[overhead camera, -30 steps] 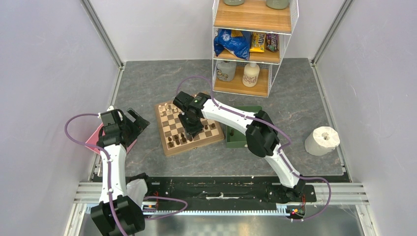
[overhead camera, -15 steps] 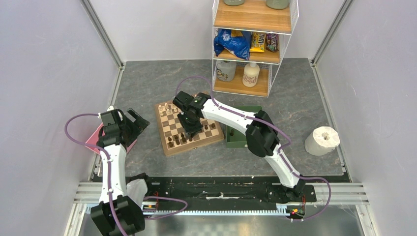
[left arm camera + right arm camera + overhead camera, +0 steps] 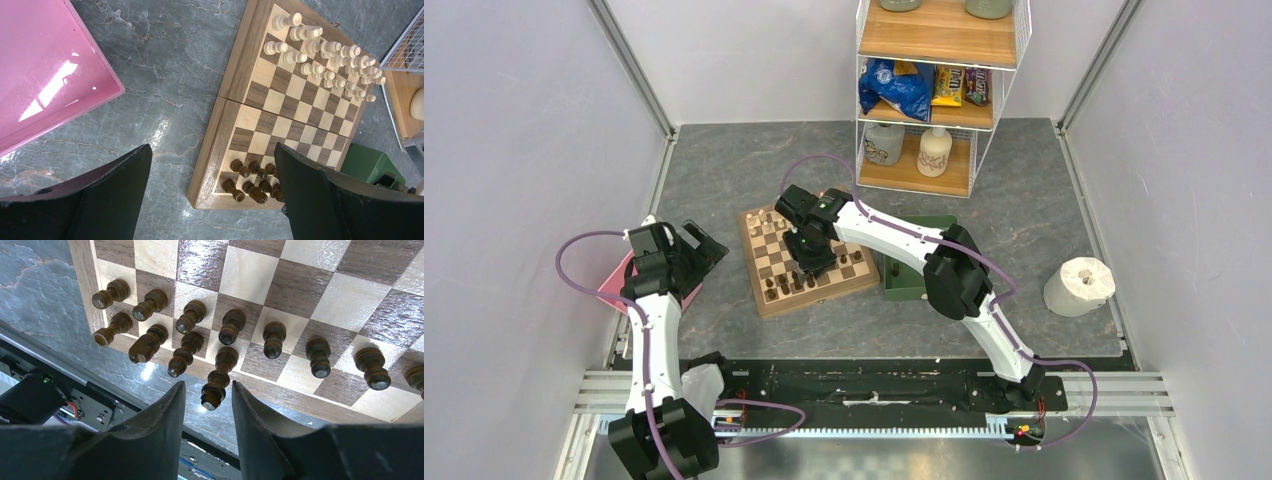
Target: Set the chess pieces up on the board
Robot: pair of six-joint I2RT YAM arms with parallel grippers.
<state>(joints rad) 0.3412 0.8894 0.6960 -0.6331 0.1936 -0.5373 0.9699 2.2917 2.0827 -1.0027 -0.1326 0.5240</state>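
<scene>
The chessboard (image 3: 824, 298) lies mid-table. Several dark-brown pieces (image 3: 782, 287) stand in two rows at its near edge, and pale pieces (image 3: 769, 220) at its far edge. My right gripper (image 3: 808, 258) hangs over the dark rows. In the right wrist view it (image 3: 207, 390) is open, with a tall dark piece (image 3: 218, 375) between the fingers and a gap on each side. My left gripper (image 3: 709, 240) is open and empty over the table left of the board. Its view (image 3: 212, 150) shows the board (image 3: 240, 65) and dark pieces (image 3: 250, 180).
A pink tray (image 3: 614, 285) lies under the left arm by the left wall. A dark-green tray (image 3: 904, 282) sits right of the board, partly under the right arm. A wire shelf rack (image 3: 934, 90) stands at the back. A paper roll (image 3: 1079, 285) stands at right.
My right gripper has shifted very slightly over the dark rows. The left arm has not moved.
</scene>
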